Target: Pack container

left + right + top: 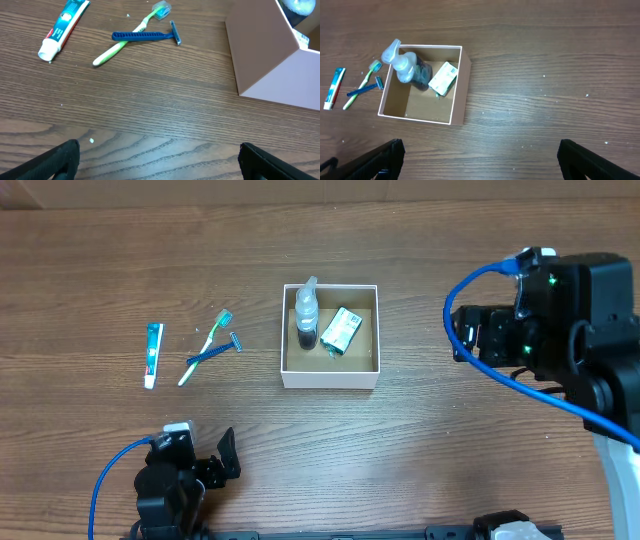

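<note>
The container, a square white box with a brown floor [366, 352], sits mid-table; it also shows in the right wrist view [420, 104] and its outer wall in the left wrist view [270, 55]. Inside lie a clear spray bottle [305, 315] [410, 69] and a white-and-green carton [342, 331] [443, 78]. Left of the box lie a toothpaste tube [152, 354] [64, 27], a green toothbrush [203, 348] [125, 44] and a blue razor [212, 354] [145, 36] crossing the toothbrush. My left gripper [215, 462] [159, 156] is open and empty near the front edge. My right gripper [472, 332] [480, 156] is open and empty, raised right of the box.
Bare wood-grain table surrounds the box. A blue cable loops off each arm. The right arm's body fills the right edge of the overhead view.
</note>
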`<state>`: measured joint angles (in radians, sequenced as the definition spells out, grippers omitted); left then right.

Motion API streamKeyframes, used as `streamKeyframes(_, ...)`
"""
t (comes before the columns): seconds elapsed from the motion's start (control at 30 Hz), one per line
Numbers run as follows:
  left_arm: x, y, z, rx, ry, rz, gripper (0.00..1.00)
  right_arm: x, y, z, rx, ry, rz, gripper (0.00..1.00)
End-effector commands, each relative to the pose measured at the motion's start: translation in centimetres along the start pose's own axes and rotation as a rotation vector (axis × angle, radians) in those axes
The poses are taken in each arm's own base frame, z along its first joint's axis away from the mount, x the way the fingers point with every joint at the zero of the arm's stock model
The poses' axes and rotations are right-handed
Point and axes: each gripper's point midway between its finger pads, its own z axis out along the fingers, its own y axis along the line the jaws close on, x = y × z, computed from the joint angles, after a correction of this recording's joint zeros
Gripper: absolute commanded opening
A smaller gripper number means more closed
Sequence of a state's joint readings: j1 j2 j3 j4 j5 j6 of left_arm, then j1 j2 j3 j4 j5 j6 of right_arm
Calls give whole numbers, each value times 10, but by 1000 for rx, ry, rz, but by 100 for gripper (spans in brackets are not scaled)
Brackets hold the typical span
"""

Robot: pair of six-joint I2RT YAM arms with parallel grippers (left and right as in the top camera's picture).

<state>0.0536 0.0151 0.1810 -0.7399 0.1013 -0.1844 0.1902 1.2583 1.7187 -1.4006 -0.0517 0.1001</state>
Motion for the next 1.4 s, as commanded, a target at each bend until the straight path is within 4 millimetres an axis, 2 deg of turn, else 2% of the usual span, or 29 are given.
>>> streamKeyframes(0.0, 4, 1, 2, 1, 5, -13, 100, -5, -1, -3, 4, -18, -19, 100)
streamKeyframes(0.7, 4, 1, 2, 1, 5, -13, 100, -6, -1, -3, 4, -17, -19, 100)
streamKeyframes(0.73, 4, 3, 2, -10, 2, -1, 100, -5, -1, -3, 4, -17, -18, 100)
streamKeyframes(0.8, 1, 19, 1, -107, -13, 40, 100, -5, -1, -3, 4, -17, -18, 100)
streamKeyframes(0.83, 0, 20, 1, -110, -14, 40, 100, -5, -1, -3, 4, -17, -18, 100)
streamKeyframes(1.0, -3, 13, 2, -74, -27, 13, 100, -5, -1, -3, 4, -17, -18, 100)
streamKeyframes(1.07, -7, 3, 2, -19, -42, -3, 100, -5, -1, -3, 4, -17, -18, 100)
streamKeyframes(1.17, -7, 2, 2, -13, -40, -18, 100, -5, -1, -3, 4, -17, -18, 100)
streamKeyframes(1.3, -14, -3, 2, 15, -70, -48, 100, -30, 3, -4, -8, -116, -28, 100)
streamKeyframes(1.37, -21, -12, 1, 69, -91, -105, 100, -38, -8, -6, 53, -153, -16, 100)
